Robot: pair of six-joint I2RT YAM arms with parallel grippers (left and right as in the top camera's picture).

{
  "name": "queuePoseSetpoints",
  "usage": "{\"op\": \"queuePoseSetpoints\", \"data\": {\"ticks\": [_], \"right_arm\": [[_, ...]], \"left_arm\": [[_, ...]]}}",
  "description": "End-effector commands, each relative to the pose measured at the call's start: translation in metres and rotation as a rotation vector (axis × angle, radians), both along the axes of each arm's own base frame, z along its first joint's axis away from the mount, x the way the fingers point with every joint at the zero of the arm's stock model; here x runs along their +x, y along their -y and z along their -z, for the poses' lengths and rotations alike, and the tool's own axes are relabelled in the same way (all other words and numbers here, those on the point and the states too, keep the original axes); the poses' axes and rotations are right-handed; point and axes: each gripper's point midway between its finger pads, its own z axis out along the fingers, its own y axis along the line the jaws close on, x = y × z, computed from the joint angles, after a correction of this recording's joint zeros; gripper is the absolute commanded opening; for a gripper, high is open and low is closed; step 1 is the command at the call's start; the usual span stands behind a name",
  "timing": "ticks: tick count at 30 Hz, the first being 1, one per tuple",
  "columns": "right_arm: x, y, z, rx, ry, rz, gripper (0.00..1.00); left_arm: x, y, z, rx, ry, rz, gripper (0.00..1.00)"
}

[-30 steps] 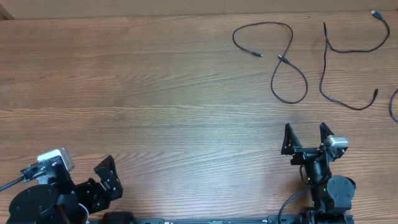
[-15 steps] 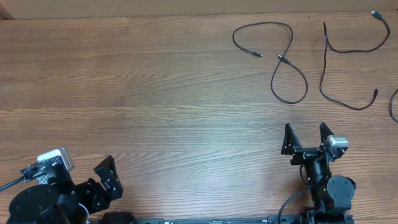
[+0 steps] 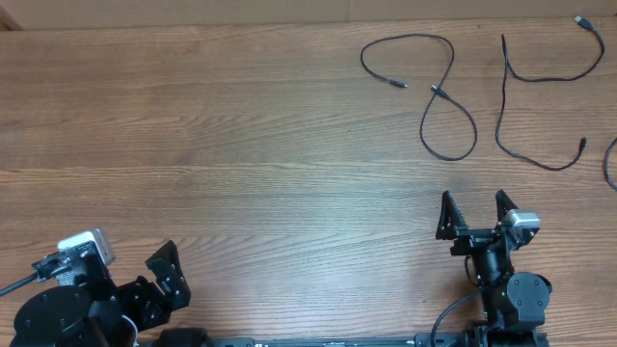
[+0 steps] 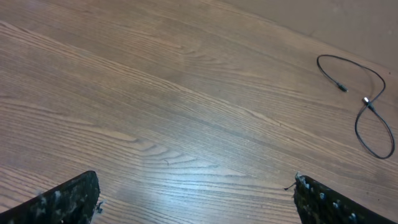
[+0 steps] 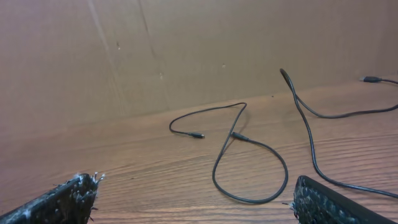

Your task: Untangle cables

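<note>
Cables at far right of wooden counter: looped cable, second cable beside it, apart; third cable cut by frame edge. Cardboard wall behind. Left gripper, right gripper: jaws wide apart, empty, at near edge. Only counter grain between right gripper and cables. All positions unchanged from earlier frame.

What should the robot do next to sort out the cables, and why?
Probably the right tool should reach forward toward the looped cable. Both tools are open and hold nothing, and the left tool sits much farther from the cables. That cable loops back onto itself, while the neighbouring cable lies apart from it.
</note>
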Motion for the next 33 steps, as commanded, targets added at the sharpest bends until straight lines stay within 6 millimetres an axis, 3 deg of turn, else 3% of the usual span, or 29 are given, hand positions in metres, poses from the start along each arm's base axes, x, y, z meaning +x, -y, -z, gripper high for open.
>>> {"op": "queuePoseSetpoints", "data": {"ticks": [1,16,20,25,33], "right_arm": [[0.000,0.001,0.002,-0.005,0.005,0.007,1.00],[0.000,0.001,0.002,-0.005,0.005,0.007,1.00],[0.000,0.001,0.002,-0.005,0.005,0.007,1.00],[0.000,0.001,0.002,-0.005,0.005,0.007,1.00],[0.000,0.001,0.002,-0.005,0.005,0.007,1.00]], "left_arm": [[-0.002,0.001,-0.002,-0.019,0.014,-0.008,1.00],[-0.001,0.001,-0.002,-0.020,0.017,-0.007,1.00],[0.008,-0.001,-0.016,-0.012,0.087,-0.017,0.99],[0.010,-0.001,-0.018,-0.013,0.097,-0.016,0.99],[0.030,0.000,-0.056,-0.018,0.272,-0.010,0.99]]}}
